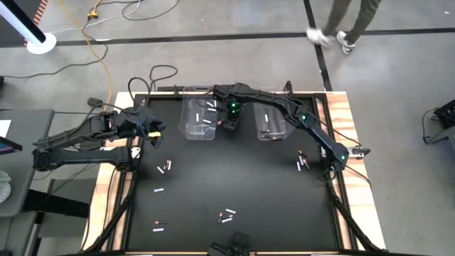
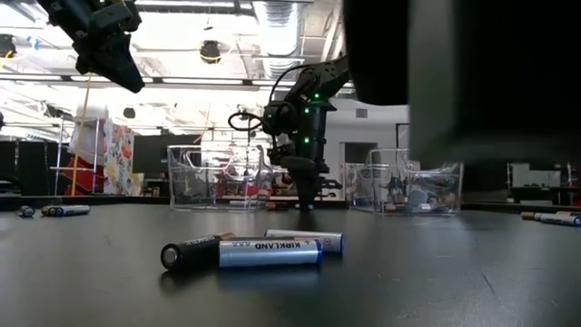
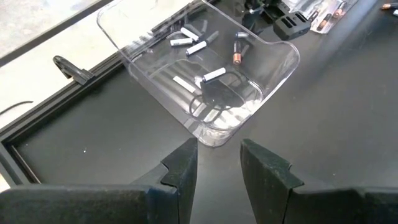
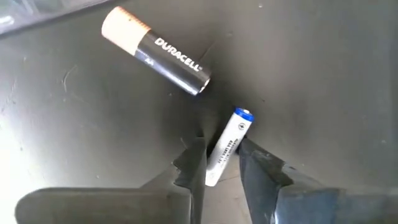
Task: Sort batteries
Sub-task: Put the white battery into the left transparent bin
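I see a black table [image 1: 234, 185] on grey concrete, with a person's legs [image 1: 348, 21] passing beyond. My right gripper [image 4: 221, 163] has, I think, a white battery [image 4: 227, 146] between its fingers; 1 black-and-copper battery [image 4: 157, 57] lies just ahead. My left gripper [image 3: 217, 163] hovers half-spread.

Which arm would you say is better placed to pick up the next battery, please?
Right. The right pincer is down on the table between the two bins, straddling a white battery. The left pincer hangs empty above the table.
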`<state>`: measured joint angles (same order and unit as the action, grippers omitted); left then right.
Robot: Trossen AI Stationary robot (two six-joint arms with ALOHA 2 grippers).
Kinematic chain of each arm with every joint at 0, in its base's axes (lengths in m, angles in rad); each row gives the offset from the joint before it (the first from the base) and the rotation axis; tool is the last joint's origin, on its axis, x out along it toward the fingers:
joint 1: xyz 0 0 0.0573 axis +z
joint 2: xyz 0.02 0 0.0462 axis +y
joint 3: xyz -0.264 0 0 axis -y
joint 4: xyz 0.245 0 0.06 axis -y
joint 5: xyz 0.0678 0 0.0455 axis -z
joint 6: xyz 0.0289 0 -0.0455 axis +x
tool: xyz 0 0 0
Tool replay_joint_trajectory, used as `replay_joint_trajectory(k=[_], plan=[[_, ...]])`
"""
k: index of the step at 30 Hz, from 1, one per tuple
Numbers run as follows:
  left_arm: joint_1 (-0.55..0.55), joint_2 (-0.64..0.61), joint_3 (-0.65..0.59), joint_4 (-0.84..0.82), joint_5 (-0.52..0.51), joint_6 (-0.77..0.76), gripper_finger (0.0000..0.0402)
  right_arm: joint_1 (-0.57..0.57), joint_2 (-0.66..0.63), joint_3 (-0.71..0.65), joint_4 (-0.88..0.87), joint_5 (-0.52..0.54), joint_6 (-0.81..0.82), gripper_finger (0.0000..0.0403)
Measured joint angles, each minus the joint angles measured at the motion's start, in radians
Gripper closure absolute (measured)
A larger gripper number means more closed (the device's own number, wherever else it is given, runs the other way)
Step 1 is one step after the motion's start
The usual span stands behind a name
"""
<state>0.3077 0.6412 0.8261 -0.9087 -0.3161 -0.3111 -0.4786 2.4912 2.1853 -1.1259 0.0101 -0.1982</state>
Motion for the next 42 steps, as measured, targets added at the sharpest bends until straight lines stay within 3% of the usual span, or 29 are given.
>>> replay_joint_trajectory(k=[26,33,42], plan=[[0.0,0.0,0.0,0.0,0.0,-0.034,0.0286,-0.008,0.001,-0.002,-0.017,-0.016,-0.254,0.032],[0.0,0.0,0.0,0.0,0.0,-0.042,0.0286,-0.025,0.002,-0.002,-0.018,-0.077,-0.251,0.033],[0.0,0.0,0.0,0.001,0.0,-0.059,0.0286,-0.027,0.002,-0.002,-0.019,-0.08,-0.255,0.0332]])
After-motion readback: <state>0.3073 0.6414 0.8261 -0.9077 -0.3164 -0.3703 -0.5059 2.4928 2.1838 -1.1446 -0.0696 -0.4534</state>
